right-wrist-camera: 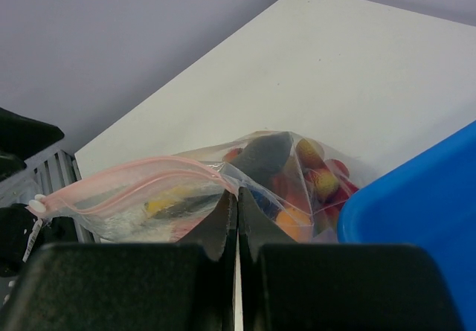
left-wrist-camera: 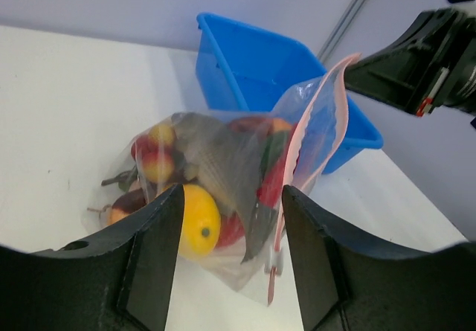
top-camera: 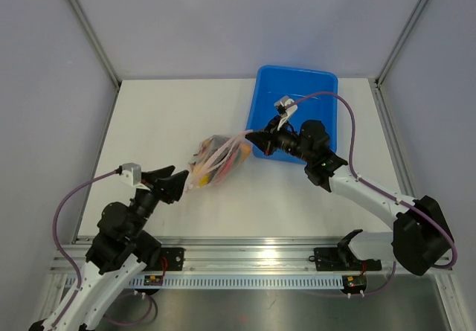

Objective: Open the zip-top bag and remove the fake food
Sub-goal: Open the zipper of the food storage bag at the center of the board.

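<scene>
Here the crinkly clear zip-top bag (left-wrist-camera: 314, 126) bulges with rounded fake food (left-wrist-camera: 198, 230).

From above, the fake food (top-camera: 223, 164) in the zip-top bag (top-camera: 204, 155) is too small to tell apart. In the left wrist view the grey fish (left-wrist-camera: 223, 167) hides pieces behind it; the right wrist view cuts off the blue tub (right-wrist-camera: 416, 227).

A clear bag (top-camera: 216, 160) of toy food (top-camera: 210, 169) rests on the white table (top-camera: 163, 115) beside a blue tub (top-camera: 297, 97). The right gripper (top-camera: 256, 139) pinches its pink strip (top-camera: 232, 140) — the left gripper (top-camera: 182, 184), fingers spread, sits at its other end.
</scene>
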You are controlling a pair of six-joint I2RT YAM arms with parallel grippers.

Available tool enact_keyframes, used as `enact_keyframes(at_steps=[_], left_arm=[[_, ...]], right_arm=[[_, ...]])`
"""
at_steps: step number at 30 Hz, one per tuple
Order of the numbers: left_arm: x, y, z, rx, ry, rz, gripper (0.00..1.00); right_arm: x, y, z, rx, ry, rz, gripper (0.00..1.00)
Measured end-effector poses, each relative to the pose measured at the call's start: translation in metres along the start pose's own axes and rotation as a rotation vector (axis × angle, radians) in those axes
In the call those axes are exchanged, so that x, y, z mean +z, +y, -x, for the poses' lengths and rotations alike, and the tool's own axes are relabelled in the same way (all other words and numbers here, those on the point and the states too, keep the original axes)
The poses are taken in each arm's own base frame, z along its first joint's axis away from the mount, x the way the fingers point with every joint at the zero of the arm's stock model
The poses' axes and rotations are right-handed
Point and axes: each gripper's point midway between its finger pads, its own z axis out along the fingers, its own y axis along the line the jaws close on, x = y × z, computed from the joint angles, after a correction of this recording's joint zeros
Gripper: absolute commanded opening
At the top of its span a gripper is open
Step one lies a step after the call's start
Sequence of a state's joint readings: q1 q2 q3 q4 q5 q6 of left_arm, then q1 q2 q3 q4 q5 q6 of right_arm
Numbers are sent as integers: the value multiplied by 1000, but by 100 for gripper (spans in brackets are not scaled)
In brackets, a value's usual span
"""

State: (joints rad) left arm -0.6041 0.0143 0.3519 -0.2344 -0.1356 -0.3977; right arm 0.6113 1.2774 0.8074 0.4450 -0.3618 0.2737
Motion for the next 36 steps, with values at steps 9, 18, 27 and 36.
enact_keyframes(at_steps=[9, 18, 27, 36], left_arm=[[33, -26, 25, 64, 45, -58, 61], [56, -38, -9, 111, 197, -143, 61], [66, -51, -26, 110, 258, -226, 54], [71, -50, -46, 121, 330, -241, 42]], right_arm=[[0, 2, -12, -23, 49, 34, 0], [0, 3, -12, -31, 51, 37, 0], [0, 5, -13, -35, 56, 53, 0], [2, 5, -12, -35, 65, 57, 0]])
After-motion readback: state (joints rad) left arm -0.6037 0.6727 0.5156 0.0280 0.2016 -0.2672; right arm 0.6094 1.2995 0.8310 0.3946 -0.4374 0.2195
